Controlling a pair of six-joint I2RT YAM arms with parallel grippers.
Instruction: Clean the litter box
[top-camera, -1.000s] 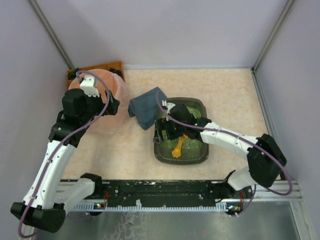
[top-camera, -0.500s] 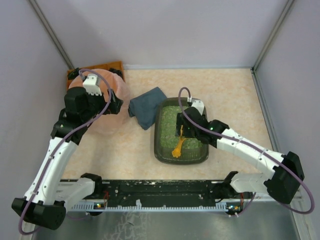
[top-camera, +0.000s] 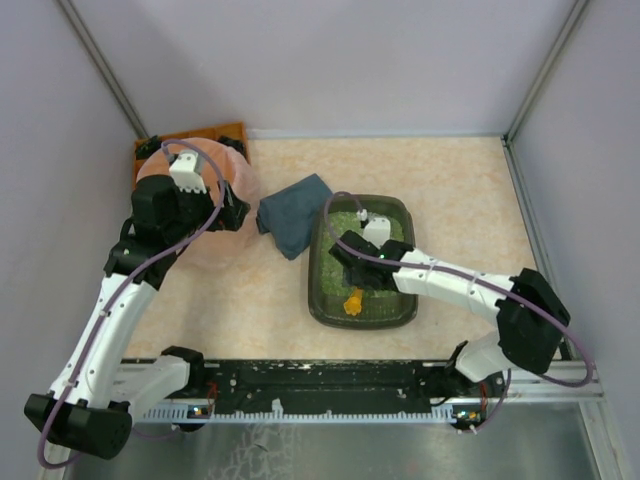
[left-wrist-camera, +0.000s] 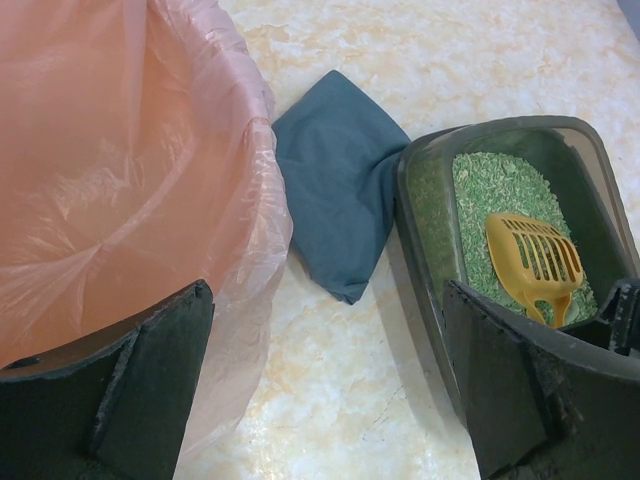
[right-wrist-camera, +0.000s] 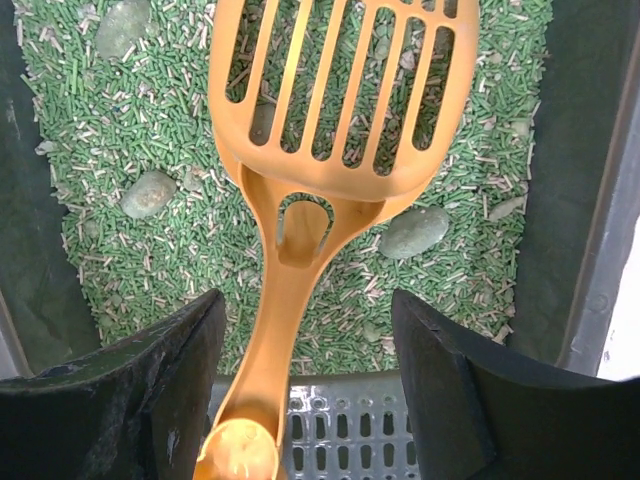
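Litter box sits right of centre, orange scoop lying among grey clumps, your right gripper parted astride its handle without contact, so pinch next, then sift; far left, left gripper hangs wide-open beside pink bucket.

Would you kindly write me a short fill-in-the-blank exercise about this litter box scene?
The orange scoop lies on ___ granules in the litter box.
The open fingers of the right gripper straddle the scoop's ___.
The folded blue-grey cloth lies between the litter box and the round pink ___.
Missing words: green; handle; bucket.
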